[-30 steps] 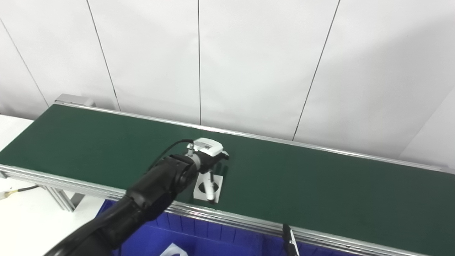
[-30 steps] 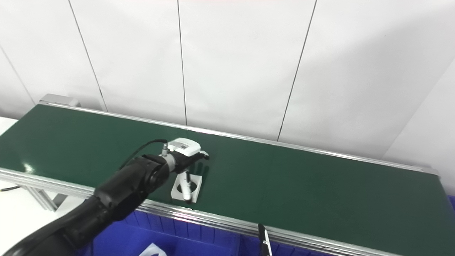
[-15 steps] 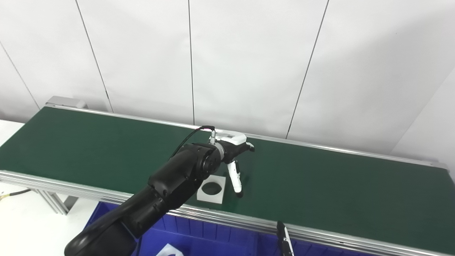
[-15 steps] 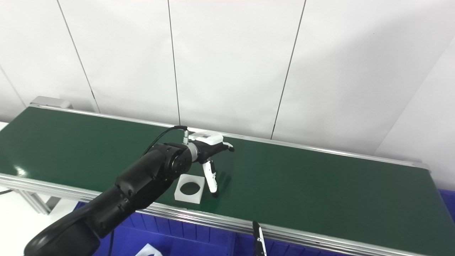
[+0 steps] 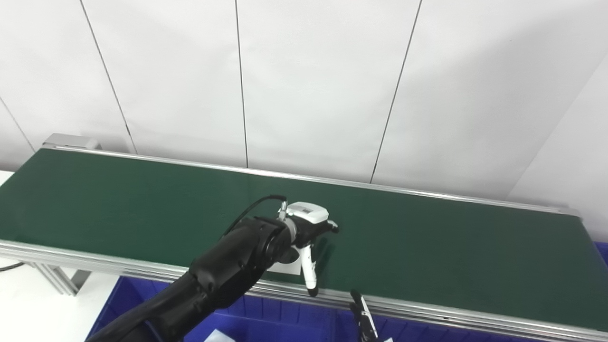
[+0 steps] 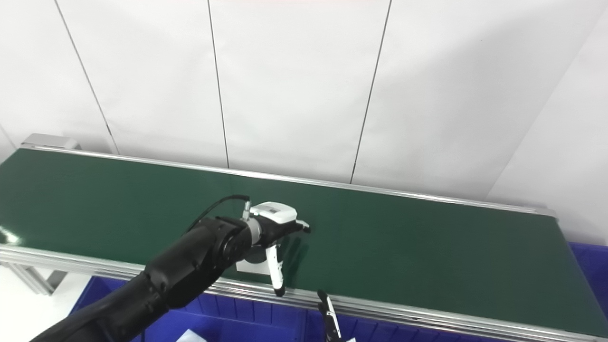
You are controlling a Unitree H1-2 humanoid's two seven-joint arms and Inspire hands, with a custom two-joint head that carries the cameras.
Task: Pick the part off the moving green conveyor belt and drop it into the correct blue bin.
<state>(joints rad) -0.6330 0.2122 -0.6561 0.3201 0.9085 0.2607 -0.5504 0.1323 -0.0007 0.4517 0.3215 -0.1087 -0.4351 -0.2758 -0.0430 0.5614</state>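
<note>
Nearest, the blue bin (image 5: 294, 318) sits below the belt's front rail, and only a fingertip of the right hand (image 5: 363, 319) shows, so its state cannot be told. The left hand (image 5: 306, 237) hovers over the white square part (image 6: 251, 265) on the green belt (image 5: 427, 247), fingers apart, holding nothing. The pick is in hand; next it likely must close on the part.

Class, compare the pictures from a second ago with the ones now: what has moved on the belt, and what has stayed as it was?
The camera has shifted, so judge against the belt. The left hand first reached toward the far rail, then came back over the white square part, which has drifted along the near rail and is now half hidden under the hand. Nothing has been gripped. The right hand still waits low by the blue bin.
</note>
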